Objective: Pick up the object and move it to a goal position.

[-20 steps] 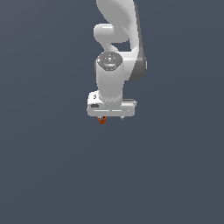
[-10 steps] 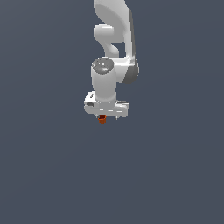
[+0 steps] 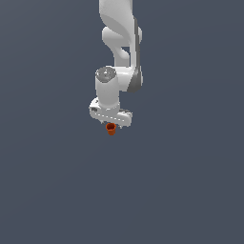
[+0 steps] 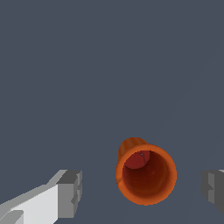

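The object is a tiny orange-red cup [image 3: 110,128], seen open end on in the wrist view [image 4: 146,175]. My white gripper [image 3: 111,124] hangs right over it in the exterior view. In the wrist view the gripper [image 4: 141,191] is open, with one grey fingertip [image 4: 70,194] on one side of the cup and the other fingertip [image 4: 213,189] on the opposite side. Dark gaps show between each fingertip and the cup, so neither touches it. The cup sits closer to the second fingertip.
A plain dark grey-blue surface [image 3: 190,190] fills both views. The white arm [image 3: 121,43] rises from the gripper to the top edge of the exterior view. No goal marker shows.
The gripper has shifted slightly toward the exterior view's left and now sits centred over the cup. The cup has stayed in place.
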Robot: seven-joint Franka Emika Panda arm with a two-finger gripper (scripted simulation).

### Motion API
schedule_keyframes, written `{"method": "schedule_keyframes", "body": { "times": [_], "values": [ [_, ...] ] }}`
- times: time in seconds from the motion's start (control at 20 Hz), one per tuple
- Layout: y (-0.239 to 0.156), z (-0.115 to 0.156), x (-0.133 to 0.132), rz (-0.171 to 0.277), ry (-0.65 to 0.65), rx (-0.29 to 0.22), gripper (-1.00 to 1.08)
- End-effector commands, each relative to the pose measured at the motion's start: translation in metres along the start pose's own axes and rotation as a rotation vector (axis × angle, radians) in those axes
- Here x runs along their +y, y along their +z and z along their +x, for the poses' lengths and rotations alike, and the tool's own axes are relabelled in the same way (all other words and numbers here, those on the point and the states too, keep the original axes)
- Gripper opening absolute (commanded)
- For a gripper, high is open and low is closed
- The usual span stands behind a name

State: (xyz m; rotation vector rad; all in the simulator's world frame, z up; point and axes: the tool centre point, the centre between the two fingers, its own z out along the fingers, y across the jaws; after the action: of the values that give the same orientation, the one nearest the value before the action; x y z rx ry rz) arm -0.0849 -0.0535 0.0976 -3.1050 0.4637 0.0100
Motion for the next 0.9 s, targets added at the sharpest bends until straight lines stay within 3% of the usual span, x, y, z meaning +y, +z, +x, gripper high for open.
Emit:
{"method": "schedule_keyframes", "body": {
  "times": [0.0, 0.5, 0.85],
  "values": [
    [0.005, -0.006, 0.006, 0.000, 0.026, 0.004, 1.00],
    [0.012, -0.011, 0.011, -0.001, 0.046, 0.005, 1.00],
    [0.038, -0.012, 0.012, -0.001, 0.048, 0.006, 1.00]
  ]
}}
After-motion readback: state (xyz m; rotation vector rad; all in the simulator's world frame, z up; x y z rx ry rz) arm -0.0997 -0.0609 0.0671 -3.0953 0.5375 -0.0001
